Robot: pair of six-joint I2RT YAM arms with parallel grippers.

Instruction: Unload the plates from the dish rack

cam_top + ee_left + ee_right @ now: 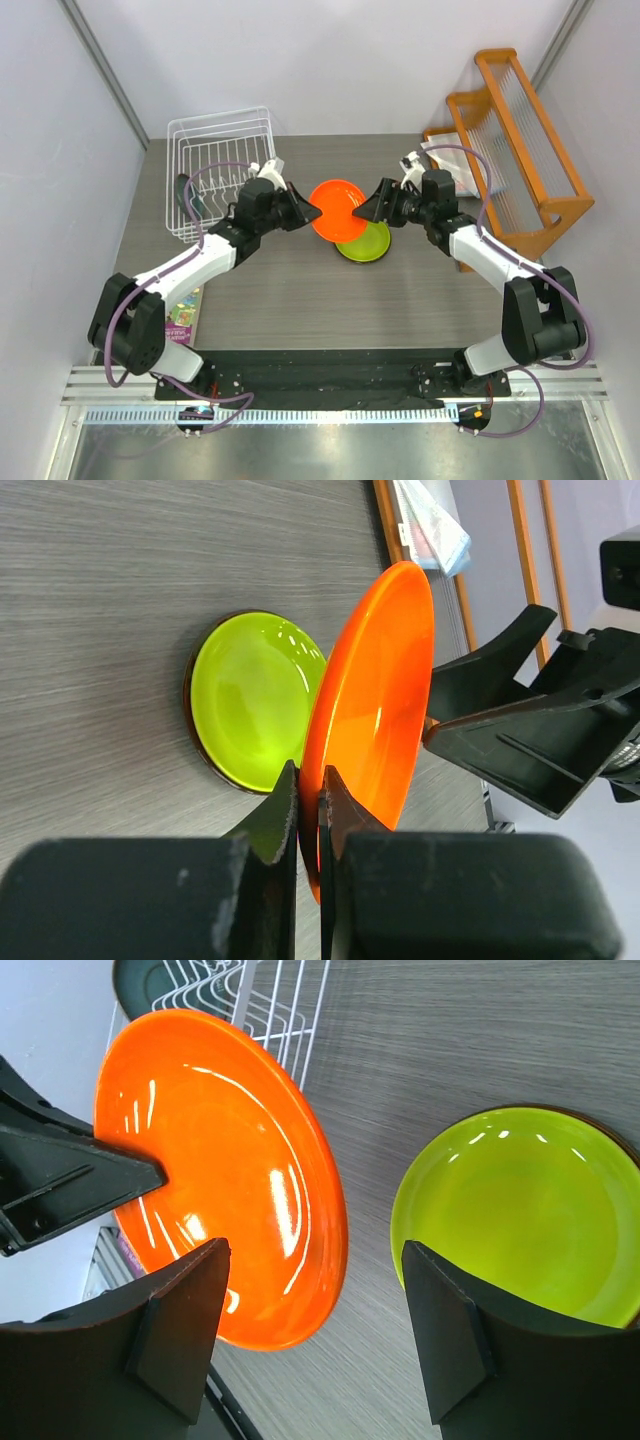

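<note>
The left tool (308, 780) gripped the orange plate (375, 710) by its rim (plate tilted on edge); the right tool (315, 1295) gaped open beside it, near the lime green plate (520, 1210).

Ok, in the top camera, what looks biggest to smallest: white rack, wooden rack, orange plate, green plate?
1. orange wooden rack
2. white wire dish rack
3. orange plate and lime green plate: unsure, the green one is partly covered.

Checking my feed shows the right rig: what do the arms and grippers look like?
The left arm and right arm have white links with black joints and bases. Left gripper and right gripper carry black wedge-shaped fingers. Purple cables loop along each.
</note>
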